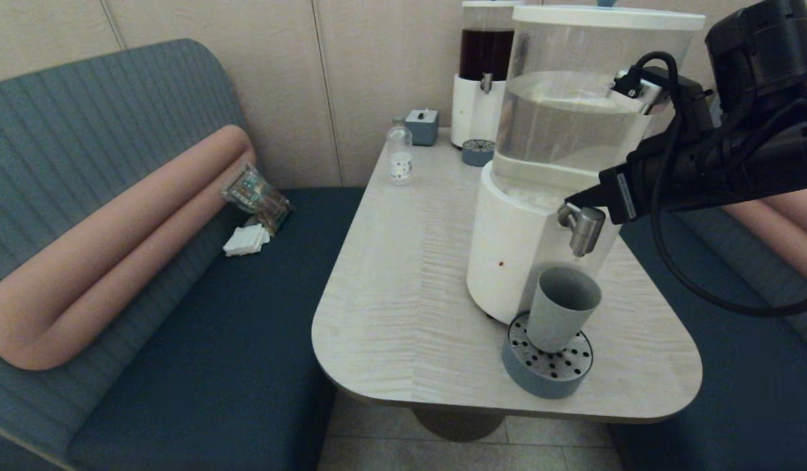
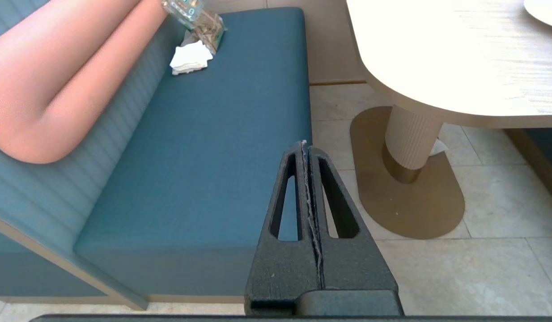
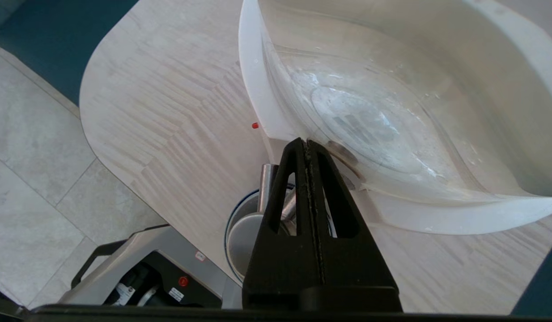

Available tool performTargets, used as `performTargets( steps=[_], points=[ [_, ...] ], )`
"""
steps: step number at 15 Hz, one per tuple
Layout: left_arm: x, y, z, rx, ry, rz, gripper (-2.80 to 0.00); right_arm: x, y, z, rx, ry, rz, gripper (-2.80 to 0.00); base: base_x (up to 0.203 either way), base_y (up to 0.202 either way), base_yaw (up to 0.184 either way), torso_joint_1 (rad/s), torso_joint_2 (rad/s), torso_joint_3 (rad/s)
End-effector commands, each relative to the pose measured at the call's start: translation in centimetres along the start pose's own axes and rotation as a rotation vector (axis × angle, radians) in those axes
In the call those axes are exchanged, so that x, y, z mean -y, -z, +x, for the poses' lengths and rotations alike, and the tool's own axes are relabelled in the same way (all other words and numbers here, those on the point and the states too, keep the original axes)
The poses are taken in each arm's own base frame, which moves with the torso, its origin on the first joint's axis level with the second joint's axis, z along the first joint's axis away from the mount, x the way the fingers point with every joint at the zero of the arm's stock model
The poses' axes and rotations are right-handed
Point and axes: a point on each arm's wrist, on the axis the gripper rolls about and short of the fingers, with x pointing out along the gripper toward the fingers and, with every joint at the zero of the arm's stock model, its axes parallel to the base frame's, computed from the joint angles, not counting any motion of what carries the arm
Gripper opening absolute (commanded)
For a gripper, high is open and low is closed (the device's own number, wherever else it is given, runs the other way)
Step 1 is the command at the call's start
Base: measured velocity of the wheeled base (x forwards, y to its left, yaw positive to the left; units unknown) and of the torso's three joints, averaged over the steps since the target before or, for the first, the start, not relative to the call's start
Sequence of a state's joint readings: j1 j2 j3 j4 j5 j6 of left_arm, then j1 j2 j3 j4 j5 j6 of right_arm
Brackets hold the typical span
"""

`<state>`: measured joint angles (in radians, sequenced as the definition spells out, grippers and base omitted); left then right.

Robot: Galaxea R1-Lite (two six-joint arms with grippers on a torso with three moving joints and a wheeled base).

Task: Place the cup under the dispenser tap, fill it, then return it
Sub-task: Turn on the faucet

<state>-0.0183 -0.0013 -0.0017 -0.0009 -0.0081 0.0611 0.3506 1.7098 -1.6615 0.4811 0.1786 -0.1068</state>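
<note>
The grey-blue cup (image 1: 562, 307) stands upright on a round perforated drip tray (image 1: 541, 379), directly below the brushed-metal dispenser tap (image 1: 583, 229) of the white-based dispenser (image 1: 508, 255). My right gripper (image 1: 570, 199) is shut and holds nothing, its tips just above the tap's top, close against the clear tank. In the right wrist view the gripper (image 3: 306, 142) hides most of the tap (image 3: 266, 183) and part of the cup (image 3: 242, 239). My left gripper (image 2: 306, 144) is shut and empty, parked low beside the bench, off the table.
On the pale table (image 1: 403, 281), a small clear bottle (image 1: 399, 157), a blue box (image 1: 422, 126), a dark-liquid dispenser (image 1: 483, 72) and its own drip tray (image 1: 477, 152) stand at the far end. Blue benches flank the table; the drip tray sits near its front edge.
</note>
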Motion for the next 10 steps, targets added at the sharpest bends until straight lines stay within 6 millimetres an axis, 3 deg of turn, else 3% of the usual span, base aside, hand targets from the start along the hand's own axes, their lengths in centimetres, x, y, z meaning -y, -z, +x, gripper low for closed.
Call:
performTargets(
  steps=[1, 10],
  points=[
    [0.00, 0.00, -0.01, 0.002, 0.000, 0.000, -2.80, -0.03, 0.00, -0.17, 0.001, -0.007, -0.002, -2.80, 0.000, 0.000, 0.000, 0.000, 0.00, 0.000],
    [0.00, 0.00, -0.01, 0.002, 0.000, 0.000, -2.80, -0.37, 0.00, -0.20, 0.002, -0.022, -0.007, -2.80, 0.000, 0.000, 0.000, 0.000, 0.00, 0.000]
  ],
)
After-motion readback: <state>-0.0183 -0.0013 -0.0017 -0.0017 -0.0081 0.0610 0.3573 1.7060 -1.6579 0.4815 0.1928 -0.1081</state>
